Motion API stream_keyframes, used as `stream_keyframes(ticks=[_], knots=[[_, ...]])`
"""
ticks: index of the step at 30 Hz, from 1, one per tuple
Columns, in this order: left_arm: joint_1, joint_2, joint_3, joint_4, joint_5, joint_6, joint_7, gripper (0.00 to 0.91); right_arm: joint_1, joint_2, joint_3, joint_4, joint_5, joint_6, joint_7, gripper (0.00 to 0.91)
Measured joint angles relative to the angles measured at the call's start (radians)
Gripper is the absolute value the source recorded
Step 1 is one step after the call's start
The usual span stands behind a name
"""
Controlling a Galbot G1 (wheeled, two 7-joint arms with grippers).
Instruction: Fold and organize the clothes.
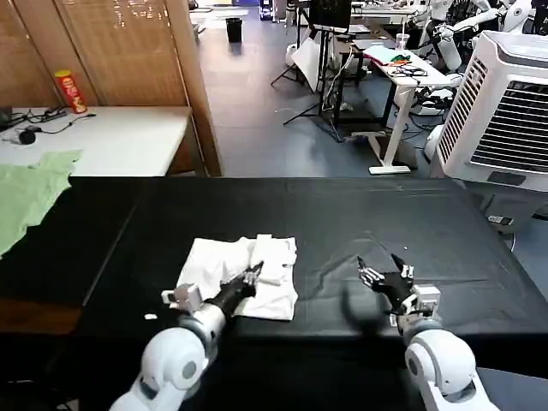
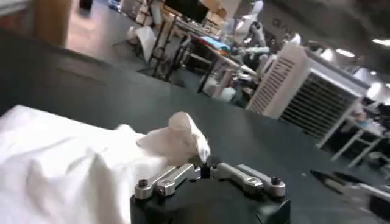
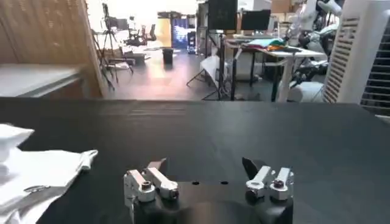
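Observation:
The clothes, a white T-shirt, lie partly folded and rumpled on the black table, plain side up. My left gripper rests over the shirt's right part, shut on a pinched fold of the white fabric, which stands up in a small peak at the jaws. In the left wrist view the shirt spreads beside the left gripper. My right gripper hovers open over bare table to the right of the shirt, holding nothing. In the right wrist view the right gripper is wide open and the shirt lies off to the side.
A pale green garment hangs over the table's far left edge. Behind it stands a white desk with a red can. A large white air cooler stands at the far right, beyond the table.

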Motion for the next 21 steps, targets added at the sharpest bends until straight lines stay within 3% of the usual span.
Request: stream_keyframes(ticks=[2, 9, 15, 21], knots=[[-0.002, -0.011, 0.005, 0.003, 0.002, 0.0, -0.008, 0.878, 0.004, 0.0, -0.007, -0.003, -0.001, 0.0, -0.001, 0.878], [0.004, -0.062, 0.024, 0.028, 0.031, -0.016, -0.007, 0.878, 0.021, -0.004, -0.039, -0.017, -0.007, 0.0, -0.012, 0.878], [-0.006, -0.101, 0.02, 0.022, -0.055, -0.058, -0.042, 0.878, 0.053, -0.016, -0.089, -0.025, -0.004, -0.01, -0.08, 0.878], [-0.016, -0.066, -0.035, 0.025, 0.048, -0.128, 0.036, 0.878, 0.119, -0.042, -0.203, -0.052, -0.008, -0.012, -0.141, 0.878]])
